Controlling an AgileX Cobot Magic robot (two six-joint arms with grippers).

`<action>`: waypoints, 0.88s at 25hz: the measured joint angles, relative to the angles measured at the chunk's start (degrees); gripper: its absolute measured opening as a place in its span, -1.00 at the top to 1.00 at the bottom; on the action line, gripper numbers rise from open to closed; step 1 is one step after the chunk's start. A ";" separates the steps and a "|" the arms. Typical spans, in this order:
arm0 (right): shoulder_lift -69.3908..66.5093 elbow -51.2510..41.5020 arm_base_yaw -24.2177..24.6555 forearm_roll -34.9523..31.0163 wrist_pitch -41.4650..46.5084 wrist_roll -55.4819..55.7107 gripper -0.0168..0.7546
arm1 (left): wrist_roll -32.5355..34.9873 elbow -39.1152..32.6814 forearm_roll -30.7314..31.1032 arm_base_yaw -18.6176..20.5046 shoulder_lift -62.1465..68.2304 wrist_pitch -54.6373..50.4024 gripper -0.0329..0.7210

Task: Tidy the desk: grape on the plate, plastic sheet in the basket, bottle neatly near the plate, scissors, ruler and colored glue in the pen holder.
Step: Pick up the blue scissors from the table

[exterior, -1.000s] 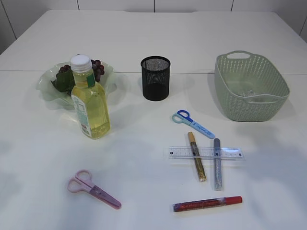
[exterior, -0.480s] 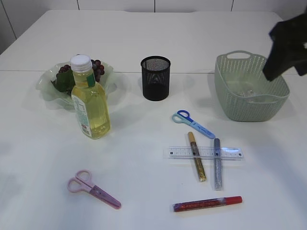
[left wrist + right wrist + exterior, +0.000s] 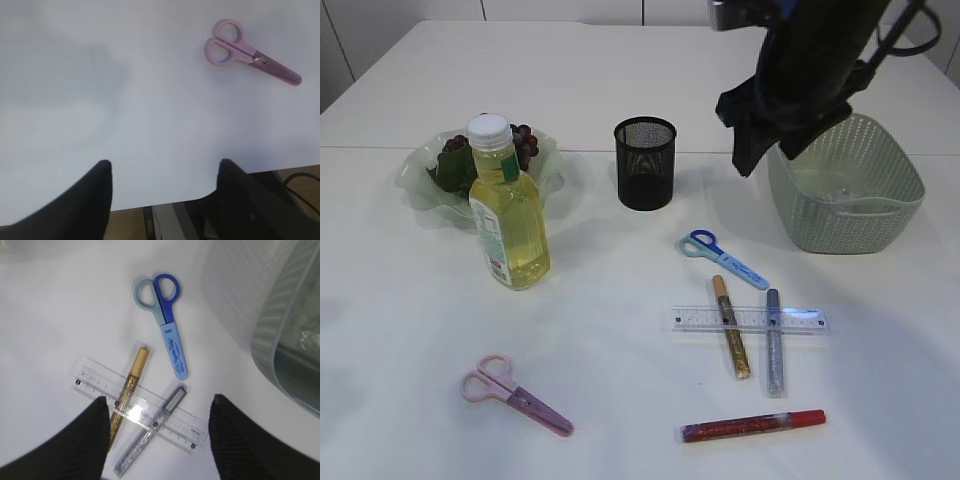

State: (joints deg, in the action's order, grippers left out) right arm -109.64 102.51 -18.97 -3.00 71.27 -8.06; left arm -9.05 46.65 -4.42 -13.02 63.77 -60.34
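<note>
Grapes [image 3: 485, 150] lie on the green glass plate [image 3: 420, 185], and the yellow bottle [image 3: 510, 215] stands upright in front of it. Blue scissors [image 3: 722, 258] [image 3: 165, 325], a clear ruler [image 3: 748, 319] [image 3: 137, 402] crossing the gold glue [image 3: 730, 328] [image 3: 129, 390] and silver glue [image 3: 773, 343] [image 3: 150, 435], red glue [image 3: 752, 426] and pink scissors [image 3: 515, 395] [image 3: 250, 52] lie on the table. The black mesh pen holder [image 3: 644, 163] stands at the back. My right gripper [image 3: 745, 150] [image 3: 159, 399] is open and empty, high above the ruler. My left gripper [image 3: 165, 162] is open and empty over the table's front edge.
The green basket [image 3: 845, 180] [image 3: 280, 340] stands at the back right with something clear and crinkly [image 3: 310, 335] inside. My right arm [image 3: 810, 70] hangs between pen holder and basket. The white table [image 3: 620, 300] ends just under the left gripper.
My right arm has swung in from the right edge to above the gap between the pen holder and the basket. Nothing on the table has moved.
</note>
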 joint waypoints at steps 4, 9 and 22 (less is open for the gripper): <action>-7.44 4.41 -0.41 0.00 0.00 -1.58 -0.31 | 0.00 0.00 -0.11 0.00 0.00 -0.55 -0.35; -14.84 8.36 -0.41 0.66 -0.21 -2.29 -0.28 | 0.00 0.00 -0.22 0.00 0.00 -0.72 -0.34; -21.87 9.89 -0.41 3.00 -1.93 -5.63 -0.27 | 0.00 0.00 -0.44 0.00 0.00 -0.72 -0.33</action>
State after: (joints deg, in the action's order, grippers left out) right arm -131.51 112.40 -19.38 0.00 69.34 -13.69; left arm -9.05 46.65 -4.86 -13.02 63.77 -61.06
